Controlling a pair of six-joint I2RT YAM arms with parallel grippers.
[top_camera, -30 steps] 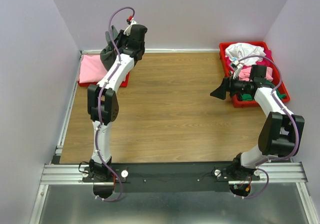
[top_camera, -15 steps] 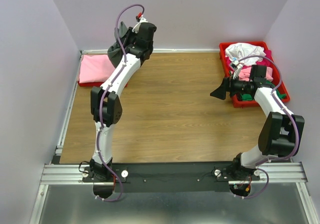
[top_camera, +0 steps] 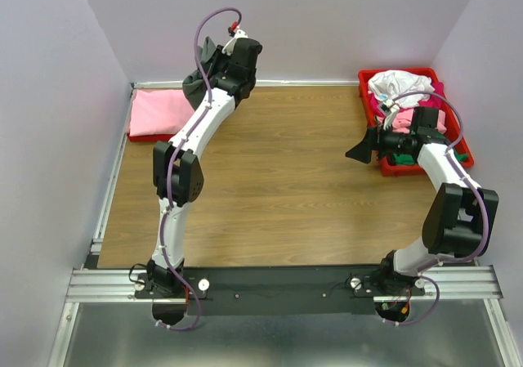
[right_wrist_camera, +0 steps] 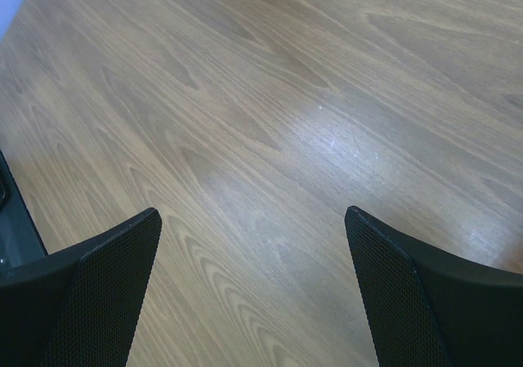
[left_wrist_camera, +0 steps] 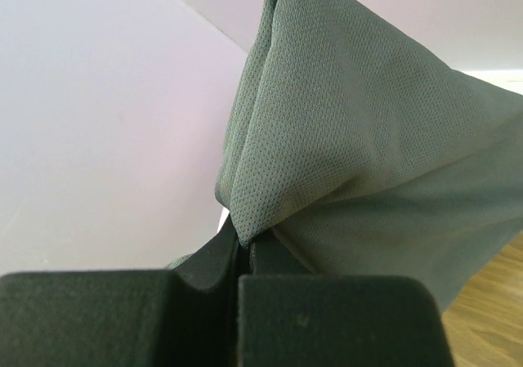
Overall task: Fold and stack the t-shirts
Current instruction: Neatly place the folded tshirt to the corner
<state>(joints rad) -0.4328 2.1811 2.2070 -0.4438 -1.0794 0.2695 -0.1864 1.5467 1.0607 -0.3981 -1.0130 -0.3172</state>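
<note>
A dark grey t-shirt point(left_wrist_camera: 368, 154) hangs bunched from my left gripper point(left_wrist_camera: 243, 248), whose jaws are shut on a fold of it. From above, that gripper point(top_camera: 209, 55) is raised high by the back wall, with the grey t-shirt point(top_camera: 196, 85) drooping below it. A folded pink t-shirt point(top_camera: 159, 112) lies at the back left. White point(top_camera: 399, 82), pink and green t-shirts are heaped at the back right. My right gripper point(top_camera: 358, 150) hovers over the bare wood left of that heap; the right gripper point(right_wrist_camera: 253, 244) stands open with nothing between its fingers.
A red tray point(top_camera: 196, 135) lies under the pink shirt at the back left. Another red tray point(top_camera: 368, 105) holds the heap at the right. Lilac walls close in the wooden table point(top_camera: 278, 187) on three sides.
My left arm has risen and swung right, away from the left tray, carrying the grey t-shirt along the back wall. The right gripper has barely shifted.
</note>
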